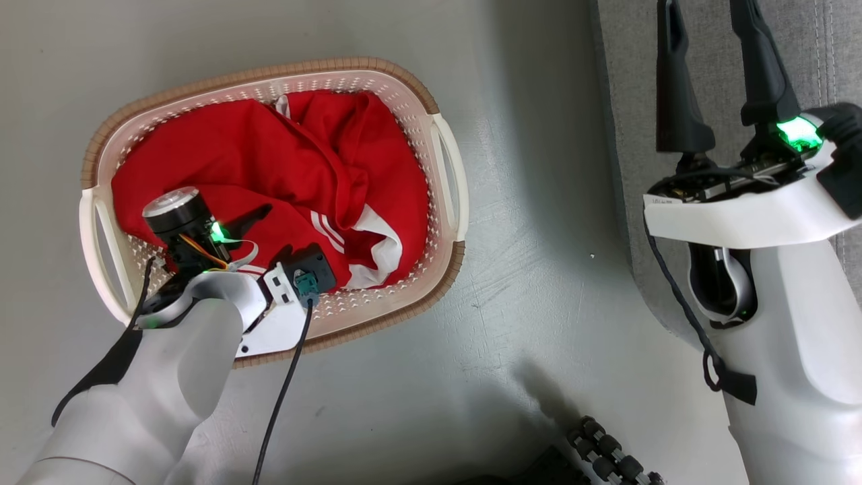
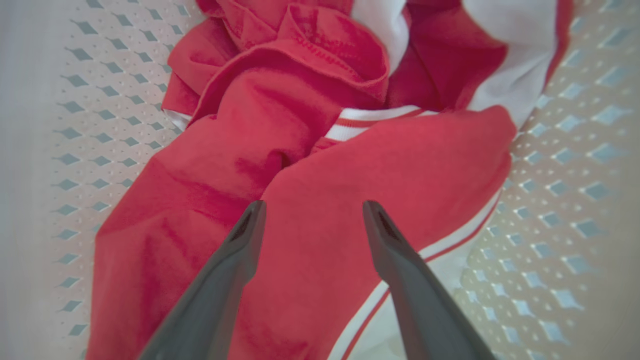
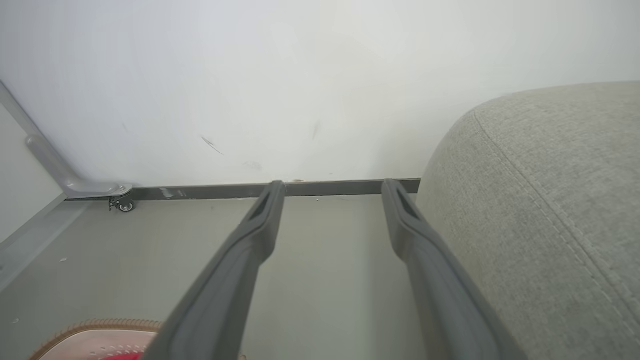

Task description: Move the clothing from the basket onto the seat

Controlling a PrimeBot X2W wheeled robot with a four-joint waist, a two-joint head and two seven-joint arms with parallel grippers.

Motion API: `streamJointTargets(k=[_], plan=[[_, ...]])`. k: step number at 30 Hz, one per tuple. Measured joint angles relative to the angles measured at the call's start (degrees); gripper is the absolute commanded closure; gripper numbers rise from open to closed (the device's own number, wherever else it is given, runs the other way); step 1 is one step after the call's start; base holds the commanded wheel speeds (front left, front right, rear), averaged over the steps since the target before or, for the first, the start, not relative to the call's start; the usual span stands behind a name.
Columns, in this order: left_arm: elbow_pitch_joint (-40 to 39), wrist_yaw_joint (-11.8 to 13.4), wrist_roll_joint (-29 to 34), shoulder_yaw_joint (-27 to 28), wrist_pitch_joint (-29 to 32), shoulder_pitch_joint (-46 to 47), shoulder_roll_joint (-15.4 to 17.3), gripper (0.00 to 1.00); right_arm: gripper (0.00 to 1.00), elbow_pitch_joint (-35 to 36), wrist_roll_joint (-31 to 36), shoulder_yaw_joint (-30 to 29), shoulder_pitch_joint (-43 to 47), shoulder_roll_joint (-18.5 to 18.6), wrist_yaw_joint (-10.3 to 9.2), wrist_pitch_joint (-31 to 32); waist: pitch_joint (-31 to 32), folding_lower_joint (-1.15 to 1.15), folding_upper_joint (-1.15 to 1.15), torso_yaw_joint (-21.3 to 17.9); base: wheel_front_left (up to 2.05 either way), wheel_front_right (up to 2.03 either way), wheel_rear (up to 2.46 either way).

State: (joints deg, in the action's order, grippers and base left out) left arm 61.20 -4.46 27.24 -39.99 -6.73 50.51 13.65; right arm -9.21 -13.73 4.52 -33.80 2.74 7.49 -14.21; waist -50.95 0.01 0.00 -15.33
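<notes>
The cream basket with its brown rim stands on the floor at the left, and its corner shows in the right wrist view. Crumpled red clothing with white stripe trim fills it. My left arm reaches down into the basket. In the left wrist view my left gripper is open just above the red clothing, with nothing between its fingers. The grey seat lies at the right. My right gripper is open and empty over the seat's left edge, and the seat rises to the right of my right gripper.
Grey floor separates the basket and the seat. A black ribbed part sits at the bottom of the head view. Ahead of the right gripper are a white wall, a dark baseboard and a metal frame on a caster.
</notes>
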Motion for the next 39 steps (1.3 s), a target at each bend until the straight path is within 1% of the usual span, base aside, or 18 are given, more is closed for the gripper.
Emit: streamJointTargets(k=[2, 11, 19, 30, 31, 32, 33, 34, 37, 39], plan=[[0.2, 0.4, 0.1, 0.0, 0.0, 0.1, -0.1, 0.0, 0.0, 0.1, 0.0, 0.1, -0.6, 0.0, 0.0, 0.0, -0.2, 0.0, 0.0, -0.1, 0.0, 0.0, 0.0], [1.8, 0.4, 0.7, -0.8, 0.0, 1.4, -0.1, 0.0, 0.0, 0.1, 0.0, 1.0, -0.6, 0.0, 0.0, 0.0, -0.6, 0.0, 0.0, -0.5, 0.0, 0.0, 0.0], [3.6, 1.4, 0.7, -0.6, 1.5, 2.5, -0.2, 0.0, 0.0, 0.0, -0.5, 1.5, -1.7, 0.0, 0.0, -0.1, -0.8, 0.0, 0.0, -1.2, 0.0, 0.0, 0.0], [6.3, 1.4, 0.7, -0.5, 3.8, 2.8, -1.4, 0.0, 0.0, -0.4, -0.9, 2.0, -1.7, 0.0, 0.0, -0.1, -0.9, 0.0, 0.0, -2.2, 0.0, 0.0, 0.0], [6.5, 1.3, 0.7, -0.5, 4.0, 2.8, -1.6, 0.07, 0.0, -0.4, -0.9, 2.0, -1.7, 0.0, 0.0, -0.1, -0.9, 0.0, 0.0, -2.2, 0.0, 0.0, 0.0], [6.8, 1.3, 0.6, -0.5, 4.3, 2.8, -1.8, 0.33, 0.0, -0.4, -0.9, 2.0, -1.7, 0.0, 0.0, -0.1, -0.9, 0.0, 0.0, -2.2, 0.0, 0.0, 0.0], [7.0, 1.2, 0.6, -0.5, 4.3, 2.8, -2.0, 0.54, 0.0, -0.4, -0.9, 2.0, -1.7, 0.0, 0.0, -0.1, -0.9, 0.0, 0.0, -2.3, 0.0, 0.0, 0.0], [7.2, 1.0, 0.6, -0.5, 4.3, 2.8, -2.1, 0.59, 0.0, -0.4, -0.9, 2.0, -1.7, 0.0, 0.0, -0.1, -0.9, 0.0, 0.0, -2.3, 0.0, 0.0, 0.0], [7.7, 0.9, 0.6, -0.7, 4.7, 2.8, -2.2, 1.0, 0.0, -0.3, -1.0, 2.0, -1.7, 0.0, 0.0, -0.1, -0.8, 0.0, 0.0, -2.3, 0.0, 0.0, 0.0], [7.9, 0.8, 0.6, -0.8, 4.7, 2.8, -2.3, 1.0, 0.0, -0.3, -1.0, 2.0, -1.7, 0.0, 0.0, -0.1, -0.8, 0.0, 0.0, -2.3, 0.0, 0.0, 0.0]])
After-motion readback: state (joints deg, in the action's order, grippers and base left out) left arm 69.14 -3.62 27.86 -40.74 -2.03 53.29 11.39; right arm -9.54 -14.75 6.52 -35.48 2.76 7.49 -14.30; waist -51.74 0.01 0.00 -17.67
